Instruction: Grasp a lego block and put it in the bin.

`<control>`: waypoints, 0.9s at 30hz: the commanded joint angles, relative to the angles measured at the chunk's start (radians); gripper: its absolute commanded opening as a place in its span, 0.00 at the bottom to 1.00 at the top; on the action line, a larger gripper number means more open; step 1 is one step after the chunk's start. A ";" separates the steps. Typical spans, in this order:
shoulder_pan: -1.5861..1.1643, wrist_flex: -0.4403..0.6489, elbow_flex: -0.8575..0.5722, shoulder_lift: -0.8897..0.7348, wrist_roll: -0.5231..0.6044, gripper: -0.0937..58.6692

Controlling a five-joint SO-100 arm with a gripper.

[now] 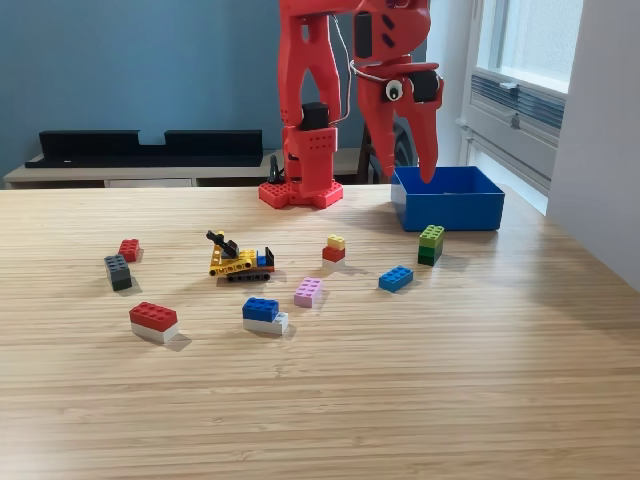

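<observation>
Fingers first: the red gripper [410, 150] hangs pointing straight down, its two long fingers [428, 140] spread a little way apart with a narrow gap between them, and nothing sits in that gap. No block in its grasp. The tip of the finger on the exterior view's right dips in front of the blue bin [447, 198]'s open top, over its back-left part; whether it touches the rim, I cannot tell. The bin sits on the wooden tabletop [320, 400] toward the far right edge, just to the exterior view's right of the arm's red base [301, 190], which stands at the far edge.

Out from there, blocks everywhere. A green stacked block [431, 244] stands just in front of the bin. A blue block [396, 278] lies nearer the middle, beside a yellow-on-red block [334, 248] and a pink block [308, 291]. A small yellow toy vehicle [240, 260] sits mid-table. A blue-on-white block [263, 315] lies closer to the front edge. Toward the left edge: a red-on-white block [153, 321], a grey block [118, 271] and a small red block [129, 249].
</observation>
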 commanded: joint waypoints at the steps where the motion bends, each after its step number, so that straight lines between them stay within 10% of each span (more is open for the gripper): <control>1: -0.015 -0.012 -0.049 -0.089 -0.034 0.45; 27: -0.107 -0.098 -0.091 -0.304 -0.063 0.52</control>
